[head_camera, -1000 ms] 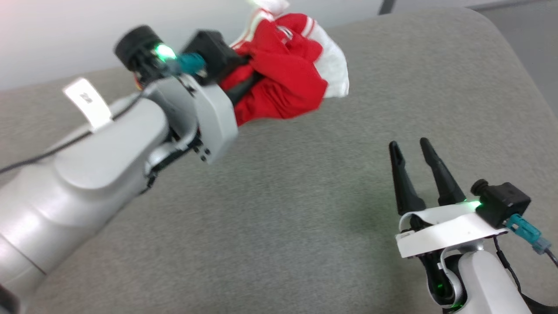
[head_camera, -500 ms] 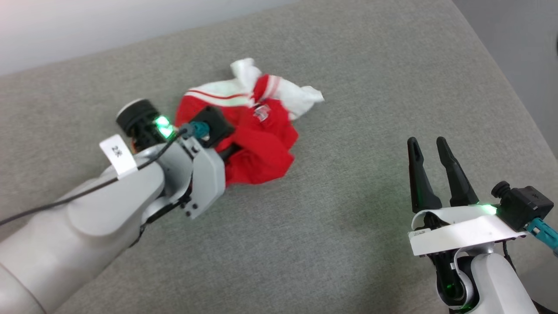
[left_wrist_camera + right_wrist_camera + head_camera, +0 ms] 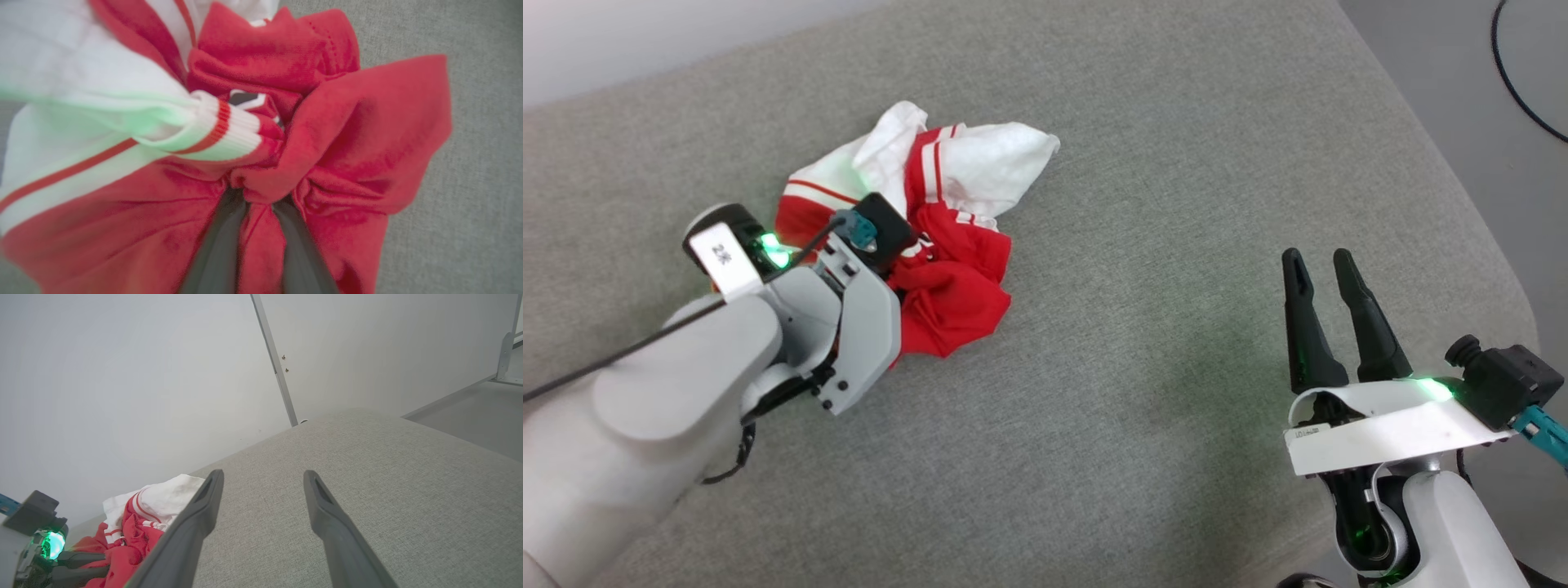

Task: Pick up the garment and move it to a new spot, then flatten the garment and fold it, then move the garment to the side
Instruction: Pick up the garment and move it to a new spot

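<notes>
The garment (image 3: 956,286) lies bunched on the grey cushion (image 3: 1143,425), left of its middle, its lettering lost in the folds. The left gripper (image 3: 260,199) pinches a red fold, its fingertips buried in cloth. The right gripper (image 3: 1319,261) hovers over the cushion's right part, fingers parted and empty.

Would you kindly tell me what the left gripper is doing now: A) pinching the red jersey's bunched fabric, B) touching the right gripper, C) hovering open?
A: the left wrist view shows bunched fabric of the red jersey pinched in the shut left gripper.
</notes>
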